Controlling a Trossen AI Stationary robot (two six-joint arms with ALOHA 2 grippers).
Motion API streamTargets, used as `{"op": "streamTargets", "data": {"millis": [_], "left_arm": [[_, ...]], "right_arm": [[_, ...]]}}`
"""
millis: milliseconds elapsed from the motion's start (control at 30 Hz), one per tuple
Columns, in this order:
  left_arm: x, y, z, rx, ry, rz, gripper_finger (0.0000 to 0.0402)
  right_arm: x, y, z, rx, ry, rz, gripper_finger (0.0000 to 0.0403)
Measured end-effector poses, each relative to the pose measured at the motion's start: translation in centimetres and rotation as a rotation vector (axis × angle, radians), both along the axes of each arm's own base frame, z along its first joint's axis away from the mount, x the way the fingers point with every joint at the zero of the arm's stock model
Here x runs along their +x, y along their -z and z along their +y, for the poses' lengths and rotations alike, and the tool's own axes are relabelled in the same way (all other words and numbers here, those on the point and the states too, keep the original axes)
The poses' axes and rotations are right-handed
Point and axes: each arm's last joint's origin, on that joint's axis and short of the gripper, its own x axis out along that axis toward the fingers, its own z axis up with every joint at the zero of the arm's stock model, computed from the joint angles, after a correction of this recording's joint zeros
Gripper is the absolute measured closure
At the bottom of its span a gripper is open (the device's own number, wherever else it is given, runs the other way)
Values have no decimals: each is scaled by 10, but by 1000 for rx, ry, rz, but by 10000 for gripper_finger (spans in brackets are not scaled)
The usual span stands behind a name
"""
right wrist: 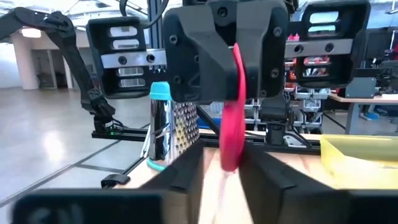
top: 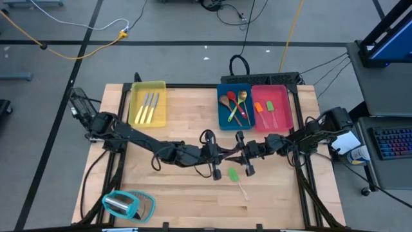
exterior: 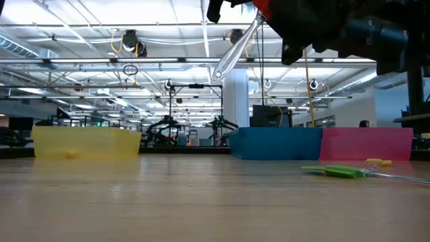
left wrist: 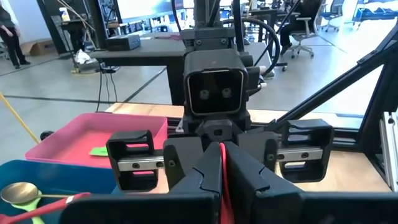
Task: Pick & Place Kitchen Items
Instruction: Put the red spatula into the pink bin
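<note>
Both arms meet above the middle of the tabletop (top: pixel 180 193), a little toward its near half. The left gripper (top: pixel 214 153) comes in from the left and the right gripper (top: pixel 243 153) from the right, so they face each other and are almost touching.

Between them is a red spatula (right wrist: pixel 233 112) with a clear handle (exterior: pixel 235 48). In the right wrist view its red head is pinched by the jaws of the left gripper, which are pressed together on it. The clear handle runs toward the right gripper, whose fingers (right wrist: pixel 186 174) stand on both sides of it. I cannot tell if these jaws already squeeze the handle or only stand around it. In the low view the spatula hangs high above the tabletop, tilted, with the handle pointing down to the left.

A green spatula (top: pixel 233 174) lies flat on the tabletop, just near of the two grippers, with its clear handle pointing to the near right.

At the far edge are three trays. The yellow tray (top: pixel 158 85) on the left holds silver cutlery (top: pixel 148 108). The blue tray (top: pixel 222 122) holds wooden spoons (top: pixel 226 106), a gold spoon (top: pixel 243 96) and a red spoon (top: pixel 232 98). The pink tray (top: pixel 286 109), touching the blue one on its right, holds an orange spatula (top: pixel 258 108) and another green spatula (top: pixel 270 105).

A teal-and-clear rounded object (top: pixel 127 205) lies at the near left corner.
</note>
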Motion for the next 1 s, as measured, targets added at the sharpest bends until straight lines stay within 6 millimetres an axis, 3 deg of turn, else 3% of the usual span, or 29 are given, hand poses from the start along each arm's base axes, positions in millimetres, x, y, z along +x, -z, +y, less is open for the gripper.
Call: {"op": "streamTargets", "data": {"millis": [100,467,767,1000], "left_arm": [[0,0,0,-3,-1,-1,390],[-1,3,1,-2,-5,35,394],[-1,6,0,-21,-11,58,315],[-2,9,1,-13,-56,81,275]], "right_arm": [[0,0,-1,0,19,2,380],[1,3,-2,-6,69,36,382],[1,3,-2,-17,79,37,383],[-5,5,-4,-4,79,69,383]]}}
